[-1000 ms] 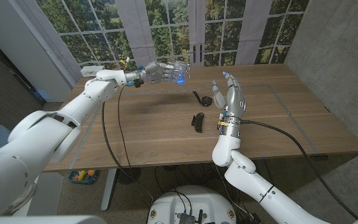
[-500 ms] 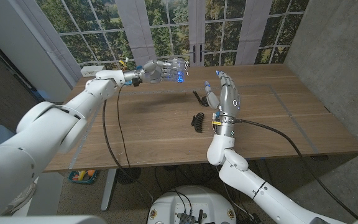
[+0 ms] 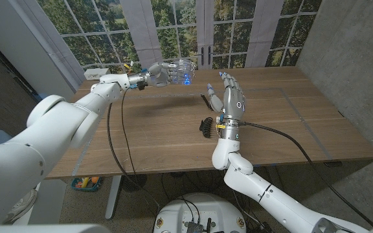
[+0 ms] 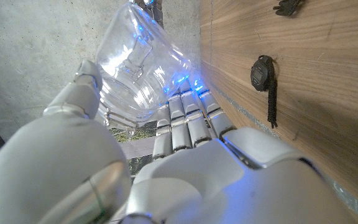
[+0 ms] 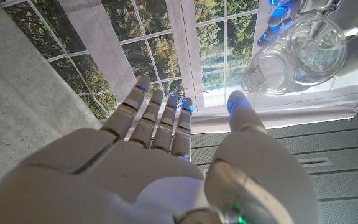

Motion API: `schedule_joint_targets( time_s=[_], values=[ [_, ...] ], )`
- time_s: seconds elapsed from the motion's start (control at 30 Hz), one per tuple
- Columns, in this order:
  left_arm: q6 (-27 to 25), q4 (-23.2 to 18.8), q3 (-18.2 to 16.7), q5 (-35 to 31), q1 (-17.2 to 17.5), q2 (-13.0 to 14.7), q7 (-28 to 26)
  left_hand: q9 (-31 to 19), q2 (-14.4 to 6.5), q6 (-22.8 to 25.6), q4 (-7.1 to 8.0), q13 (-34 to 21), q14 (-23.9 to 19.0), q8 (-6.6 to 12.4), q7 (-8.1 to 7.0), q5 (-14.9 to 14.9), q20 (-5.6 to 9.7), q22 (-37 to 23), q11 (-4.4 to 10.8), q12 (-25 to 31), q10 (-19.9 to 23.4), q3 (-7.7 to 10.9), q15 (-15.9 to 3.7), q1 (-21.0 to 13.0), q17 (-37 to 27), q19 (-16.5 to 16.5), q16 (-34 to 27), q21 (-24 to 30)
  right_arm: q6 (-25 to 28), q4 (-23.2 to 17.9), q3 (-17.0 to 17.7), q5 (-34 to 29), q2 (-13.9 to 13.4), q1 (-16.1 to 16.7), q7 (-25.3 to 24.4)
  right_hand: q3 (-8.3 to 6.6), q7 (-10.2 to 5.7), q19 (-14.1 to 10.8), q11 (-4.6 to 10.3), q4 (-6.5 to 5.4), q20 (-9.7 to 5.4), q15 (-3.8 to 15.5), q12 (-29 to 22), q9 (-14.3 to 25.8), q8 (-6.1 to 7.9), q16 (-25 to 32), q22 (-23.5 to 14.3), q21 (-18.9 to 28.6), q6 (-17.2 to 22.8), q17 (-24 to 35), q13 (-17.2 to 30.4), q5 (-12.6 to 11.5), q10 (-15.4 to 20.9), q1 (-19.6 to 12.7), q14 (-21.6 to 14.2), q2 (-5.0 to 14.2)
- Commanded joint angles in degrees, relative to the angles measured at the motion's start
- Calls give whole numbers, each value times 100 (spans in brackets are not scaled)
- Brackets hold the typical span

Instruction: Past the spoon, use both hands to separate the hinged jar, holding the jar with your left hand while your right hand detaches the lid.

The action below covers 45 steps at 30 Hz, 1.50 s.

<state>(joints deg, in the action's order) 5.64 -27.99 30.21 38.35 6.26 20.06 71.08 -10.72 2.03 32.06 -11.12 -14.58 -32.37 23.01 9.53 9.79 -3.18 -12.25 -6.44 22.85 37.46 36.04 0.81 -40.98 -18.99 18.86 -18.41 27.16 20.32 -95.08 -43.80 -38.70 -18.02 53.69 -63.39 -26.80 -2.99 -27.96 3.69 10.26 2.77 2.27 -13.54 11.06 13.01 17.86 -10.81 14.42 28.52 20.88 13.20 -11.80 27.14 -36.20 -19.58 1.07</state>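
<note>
The left robot hand (image 3: 162, 75) grasps the clear hinged jar (image 3: 182, 70) and holds it in the air over the far part of the bench (image 3: 283, 129), beyond the dark spoon (image 3: 207, 102) lying on the wood. The right robot hand (image 3: 230, 98) is released, fingers spread and pointing away from the robot, empty, and the jar sits ahead of it and off to its left, well apart. To my eye the step in hand is the reach for the lid: the right robot hand should travel up and across to the jar's free end, stay open until the fingers straddle the lid, and only then close, while the left grip holds firm so the glass does not twist or slip. The wire clasp looks like the snag risk. The left wrist view shows fingers (image 4: 182, 121) under the jar (image 4: 135, 62) with the thumb against its side, and the spoon (image 4: 263, 76) on the wood beyond. The right wrist view instead looks at the round jar (image 5: 294, 56) end on, with its metal clasp at one side, and confirms the right robot hand (image 5: 166, 155) carries nothing. A small black ridged object (image 3: 205, 126) lies just beside the right wrist.
</note>
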Motion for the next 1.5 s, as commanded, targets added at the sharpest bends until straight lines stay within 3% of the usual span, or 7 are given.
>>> schedule_joint_targets(
  time_s=[0.03,0.5,0.6,0.7,0.9,1.37,1.5],
  values=[
    [45,309,-65,-111,-123,-186,116,-2434,-1323,907,265,-2025,-403,2622,-505,208,0,-18,778,1276,1533,297,-1127,-821,-2,-27,15,31,-145,292,-40,-173,153,-132,-61,71,-15,-108,94,-7,-16,551,-113,33,88,119,-16,48,197,60,78,92,224,-161,-206,-66],
    [56,444,-95,-179,-168,-324,142,-2429,-1333,893,270,-2023,-406,2625,-502,215,-2,-14,789,1271,1518,282,-1125,-816,-19,-41,23,59,-1084,985,860,-1278,1122,183,-61,255,-278,-397,398,-12,-160,827,-496,87,405,577,-30,134,936,371,502,129,902,-778,-696,-274],
    [27,488,-74,-215,-190,-351,137,-2422,-1334,893,269,-2030,-417,2624,-509,217,0,-14,787,1275,1514,284,-1129,-817,-19,-42,23,65,-1254,1099,1064,-1478,1338,253,-61,335,-301,-461,490,-26,-180,848,-633,122,534,758,-38,159,1155,524,658,114,1127,-916,-836,-339],
    [17,518,-59,-244,-203,-379,137,-2426,-1335,894,266,-2022,-416,2629,-503,218,-3,-13,777,1275,1528,280,-1129,-821,-25,-49,23,69,-1455,1223,1266,-1720,1532,300,-61,522,-323,-541,570,-66,-227,921,-960,275,856,1187,-65,215,1513,1012,1065,92,1458,-1165,-1078,-385],
    [5,534,-30,-293,-215,-419,168,-2425,-1334,892,266,-2030,-411,2632,-508,221,-5,-11,780,1278,1519,277,-1128,-821,-29,-55,32,82,-1926,1460,1703,-2181,1926,380,-61,611,-373,-621,643,-53,-285,958,-1171,371,1047,1472,-79,274,1672,1353,1322,79,1619,-1383,-1246,-391],
    [-34,560,-1,-351,-223,-463,213,-2419,-1336,893,265,-2027,-413,2639,-508,226,-8,-8,776,1278,1517,272,-1125,-823,-40,-68,42,106,-2446,1905,2153,-2613,2380,267,-61,698,-394,-636,652,-72,-290,948,-1328,388,1156,1662,-93,310,1786,1626,1524,83,1722,-1505,-1275,-399],
    [-48,551,8,-357,-224,-472,270,-2417,-1332,896,262,-2036,-414,2642,-502,226,-10,-7,780,1279,1505,270,-1120,-825,-42,-73,45,112,-2936,2130,2611,-3012,2752,282,-61,710,-393,-690,682,-109,-304,967,-1491,400,1300,1743,-99,352,2036,1733,1655,80,1938,-1534,-1403,-336]
  ],
)
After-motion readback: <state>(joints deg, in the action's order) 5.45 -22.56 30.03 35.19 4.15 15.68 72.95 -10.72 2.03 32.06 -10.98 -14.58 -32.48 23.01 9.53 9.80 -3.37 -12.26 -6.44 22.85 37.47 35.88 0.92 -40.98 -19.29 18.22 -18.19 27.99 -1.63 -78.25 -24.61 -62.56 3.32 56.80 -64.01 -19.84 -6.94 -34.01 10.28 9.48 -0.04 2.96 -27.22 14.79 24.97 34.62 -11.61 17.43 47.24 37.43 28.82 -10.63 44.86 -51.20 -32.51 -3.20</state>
